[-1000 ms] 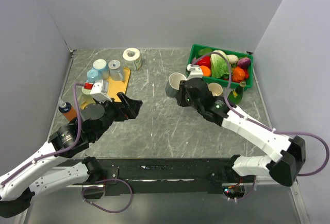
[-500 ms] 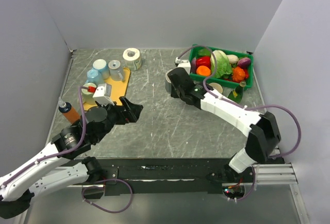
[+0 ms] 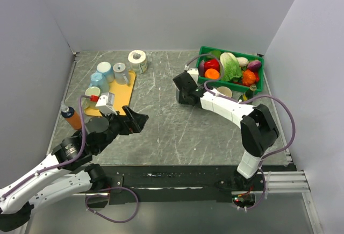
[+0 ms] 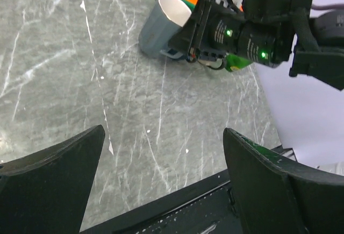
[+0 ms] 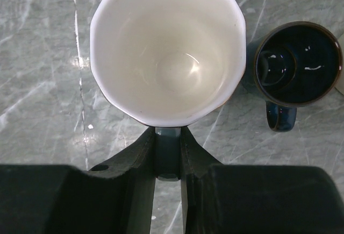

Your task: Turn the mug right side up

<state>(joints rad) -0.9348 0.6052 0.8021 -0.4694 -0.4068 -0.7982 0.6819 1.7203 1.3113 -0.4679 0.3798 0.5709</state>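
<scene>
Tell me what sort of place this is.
Probably a robot test cell staged as a kitchen counter: bare grey walls box in a marble-patterned table, a green crate holds vegetables, and mugs sit by a yellow cutting board.

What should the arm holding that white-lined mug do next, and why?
Probably tip the mug a little more so its base sits flat on the table. The right gripper pinches its handle, and the left wrist view shows it leaning, mouth angled sideways.
</scene>
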